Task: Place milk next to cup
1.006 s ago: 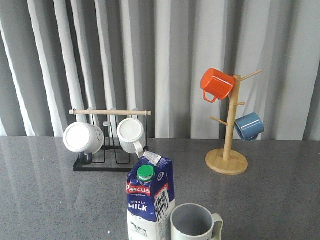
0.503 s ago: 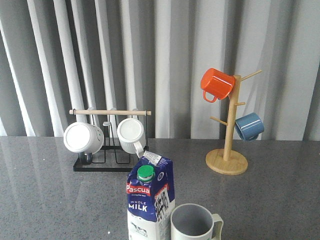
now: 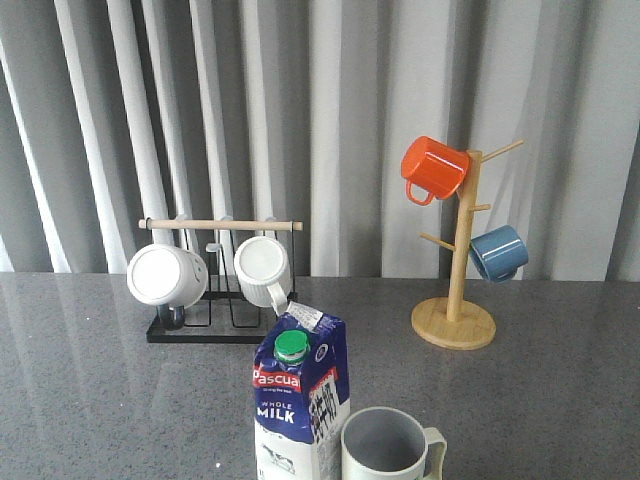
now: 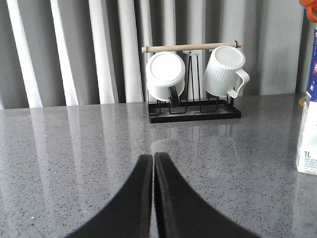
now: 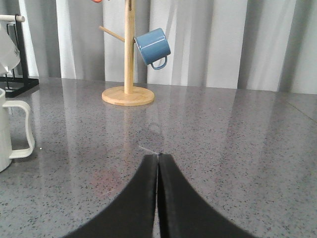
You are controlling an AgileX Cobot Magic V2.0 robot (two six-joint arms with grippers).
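The milk (image 3: 297,400), a dark blue and white gable-top carton with a green cap and red "Pascual" band, stands upright at the table's front middle. Its edge shows in the left wrist view (image 4: 308,124). The cup (image 3: 388,447), white with a grey inside, stands right beside it, on its right; its handle side shows in the right wrist view (image 5: 12,131). My left gripper (image 4: 152,157) is shut and empty, low over the table, left of the carton. My right gripper (image 5: 158,156) is shut and empty, right of the cup. Neither gripper shows in the front view.
A black rack (image 3: 212,325) with a wooden bar holds two white mugs (image 3: 166,275) at the back left. A wooden mug tree (image 3: 455,318) at the back right carries an orange mug (image 3: 434,168) and a blue mug (image 3: 498,252). Grey curtains hang behind the grey speckled table (image 3: 80,380).
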